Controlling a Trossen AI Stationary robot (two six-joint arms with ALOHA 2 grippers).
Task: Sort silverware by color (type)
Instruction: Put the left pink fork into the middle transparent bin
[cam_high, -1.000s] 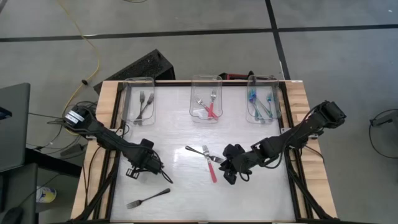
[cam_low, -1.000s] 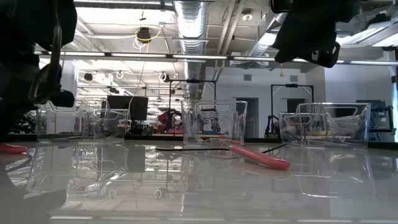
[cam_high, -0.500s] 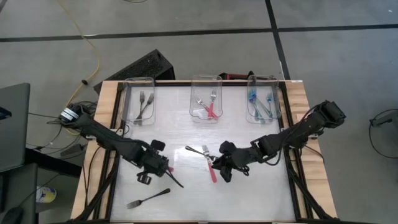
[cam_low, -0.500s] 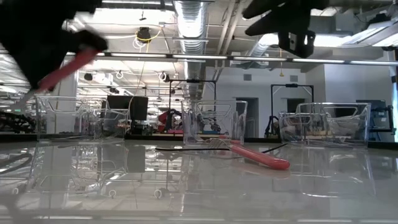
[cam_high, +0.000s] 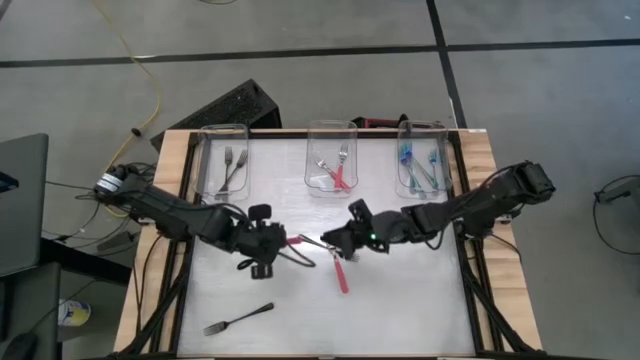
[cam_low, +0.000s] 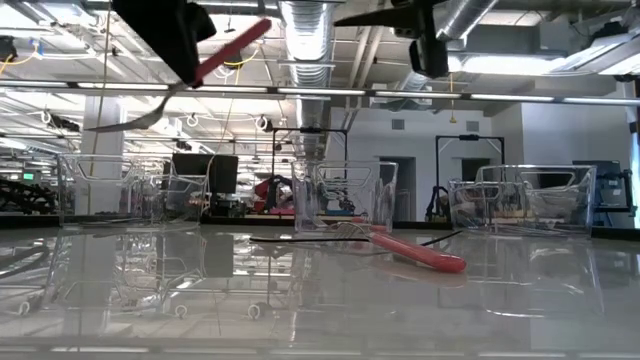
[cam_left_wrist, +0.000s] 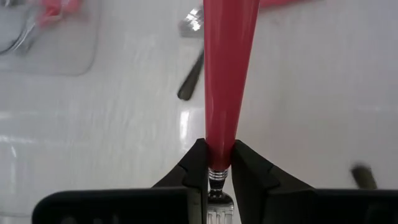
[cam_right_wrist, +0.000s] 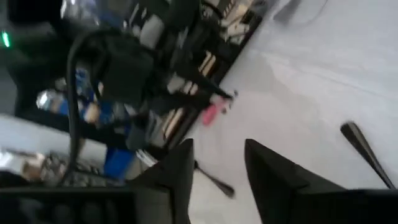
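Note:
My left gripper (cam_high: 268, 246) is shut on a red-handled fork (cam_high: 295, 241), which shows high up in the low view (cam_low: 228, 48) with its metal tines (cam_low: 130, 120) lower. My right gripper (cam_high: 338, 240) is open and raised (cam_low: 420, 35), close to the left one, above a dark grey fork (cam_high: 316, 241) and another red-handled fork (cam_high: 341, 275) that lie crossed on the table. A third, grey fork (cam_high: 238, 319) lies flat near the near edge. My left gripper pinches the red handle at its narrow end (cam_left_wrist: 217, 152), right beside the metal collar, between its two fingers. The handle runs straight out ahead of the fingers. The fork is lifted clear of the table and tilted, handle end up and tines down.
Three clear bins stand along the far edge: the left bin (cam_high: 207, 160) with grey forks, the middle bin (cam_high: 312, 160) with red-handled forks, the right bin (cam_high: 402, 160) with teal-handled forks. Bare white table lies between the bins and the arms.
My left gripper has risen and moved toward the table's right and far side, carrying the red-handled fork from table level to high above it. My right gripper has lifted and moved left and toward the far edge, away from the red fork on the table.

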